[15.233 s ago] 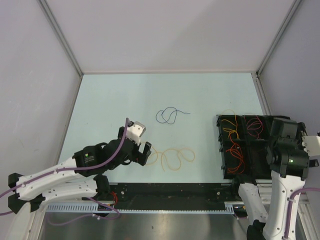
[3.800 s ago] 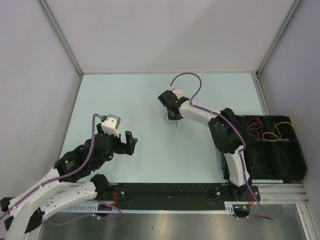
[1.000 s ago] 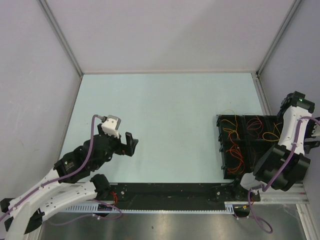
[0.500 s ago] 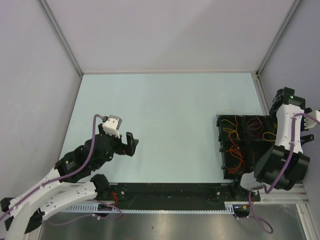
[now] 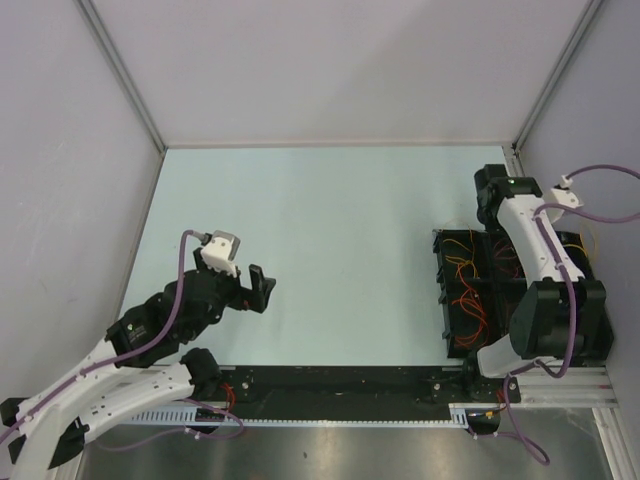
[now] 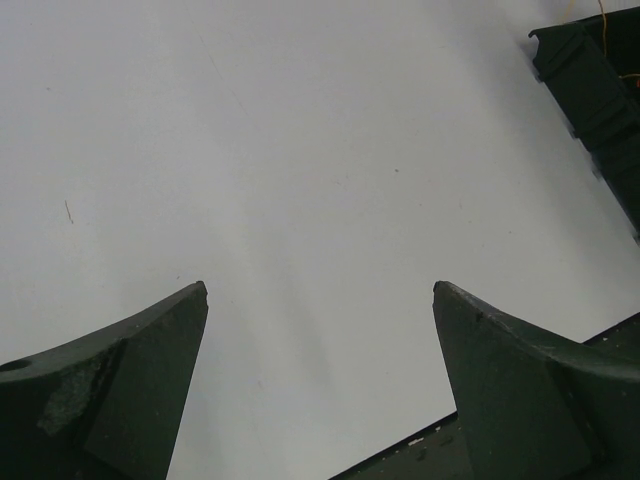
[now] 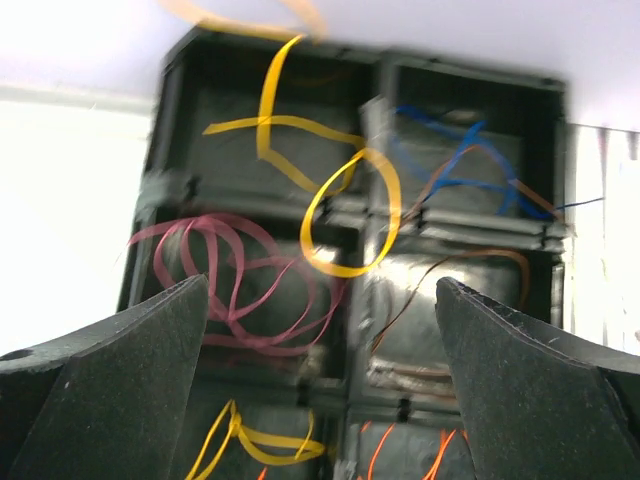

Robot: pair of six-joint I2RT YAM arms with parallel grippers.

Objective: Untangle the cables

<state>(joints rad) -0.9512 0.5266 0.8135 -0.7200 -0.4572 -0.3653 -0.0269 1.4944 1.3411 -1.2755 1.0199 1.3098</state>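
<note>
The cables point(image 5: 468, 292) lie in a black tray point(image 5: 441, 340) of compartments at the right side of the table point(image 5: 330, 220), near its front edge. From above they show as hair-thin orange and red loops in the left compartments, with a yellow strand point(image 5: 585, 240) rising at the tray's far right. The right arm point(image 5: 540, 245) reaches across the tray to the middle of its far edge. The left arm point(image 5: 150, 325) rests at the near left, well apart from the tray.

In the left wrist view the left jaws stand spread wide with nothing between them, over bare table point(image 6: 320, 150). A corner of the tray point(image 6: 590, 80) shows at the upper right.

The right wrist view is blurred. The right jaws are spread wide and pinch nothing, above the tray point(image 7: 172, 110). A yellow loop point(image 7: 345, 225) crosses the dividers in the middle. Beside it lie pink-red coils point(image 7: 240, 285), overlapping in several rings. Blue strands point(image 7: 450, 150) fill another compartment, and a brown strand point(image 7: 450, 290) curves below them. Orange strands point(image 7: 400, 455) show at the bottom edge.
</note>
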